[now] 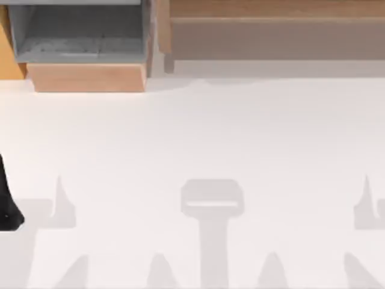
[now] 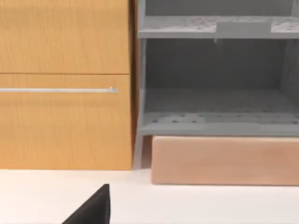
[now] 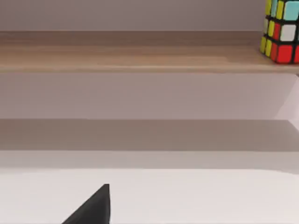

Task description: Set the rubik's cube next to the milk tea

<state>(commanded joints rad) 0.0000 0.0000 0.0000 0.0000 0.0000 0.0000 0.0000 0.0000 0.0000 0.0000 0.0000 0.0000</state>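
The white table (image 1: 198, 138) spreads wide and bare, crossed near its front edge by soft grey shadows. At the top view's far left edge a dark piece of the left arm (image 1: 7, 201) reaches onto it; whether either gripper is open or closed cannot be told. Behind the table, to the left, stands a grey open cabinet (image 2: 217, 79) on a pale wooden base (image 1: 87, 77), beside an orange-wood drawer front (image 2: 65, 84) with a slim metal handle (image 2: 58, 90). Farther right runs a wooden shelf (image 3: 131, 51), where the rubik's cube (image 3: 280, 30) sits.
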